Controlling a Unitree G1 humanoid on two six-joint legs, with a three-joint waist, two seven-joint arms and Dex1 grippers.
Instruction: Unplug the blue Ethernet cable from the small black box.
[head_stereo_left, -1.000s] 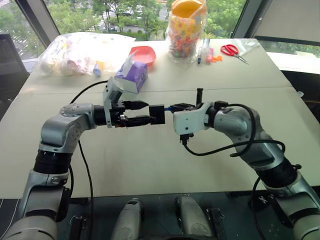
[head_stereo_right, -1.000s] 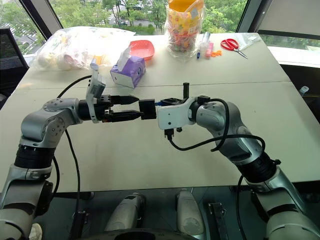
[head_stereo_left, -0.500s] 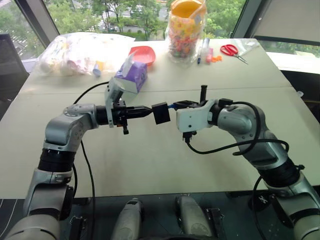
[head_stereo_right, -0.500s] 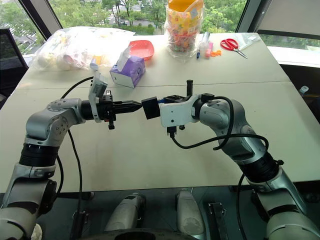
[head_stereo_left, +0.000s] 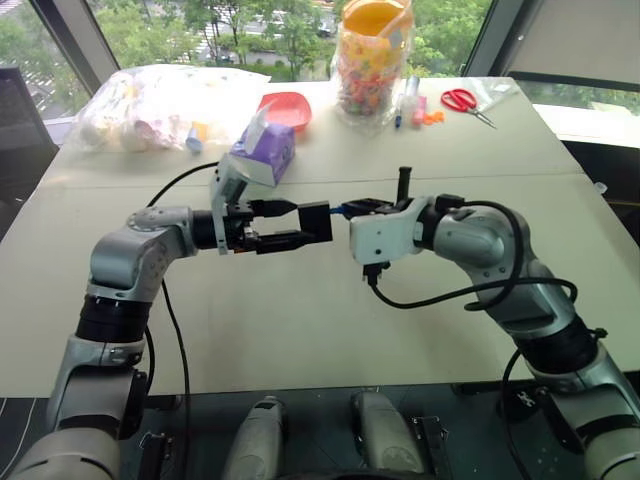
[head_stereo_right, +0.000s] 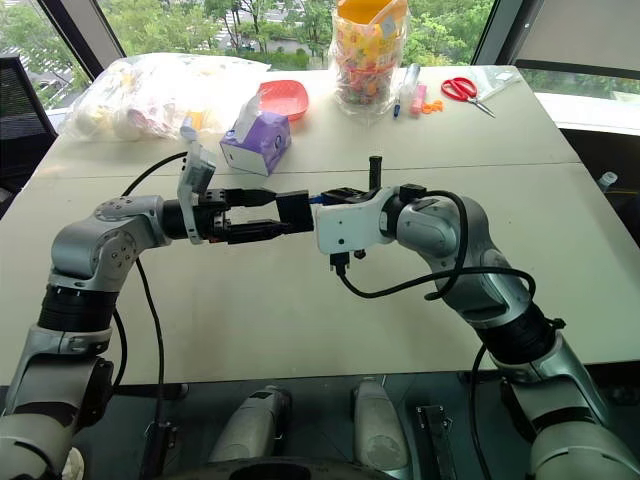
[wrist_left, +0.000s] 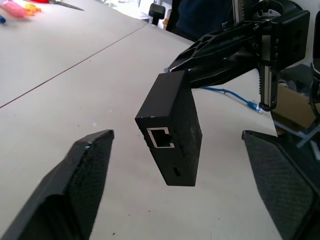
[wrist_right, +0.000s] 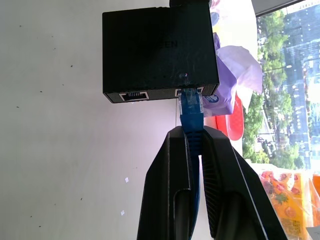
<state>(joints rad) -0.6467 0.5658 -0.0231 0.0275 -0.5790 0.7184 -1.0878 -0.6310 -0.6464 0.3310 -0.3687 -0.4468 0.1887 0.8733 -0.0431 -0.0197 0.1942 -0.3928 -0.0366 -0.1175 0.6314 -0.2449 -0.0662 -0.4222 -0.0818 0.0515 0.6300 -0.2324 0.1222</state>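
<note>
right wrist view: our right gripper (wrist_right: 192, 145) pinches the blue ethernet cable (wrist_right: 190, 112), plugged into the small black box (wrist_right: 159, 52); left gripper (wrist_left: 180, 165) released.

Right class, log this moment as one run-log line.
left hand: open, straddling box | right hand: shut on cable | cable: plugged into box | box: held off table

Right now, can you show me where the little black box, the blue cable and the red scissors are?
black box (wrist_left: 172, 130), left wrist view, on its side face.
blue cable (wrist_right: 190, 107), right wrist view, on its plug.
red scissors (head_stereo_left: 460, 99), left eye view, on the handles.
</note>
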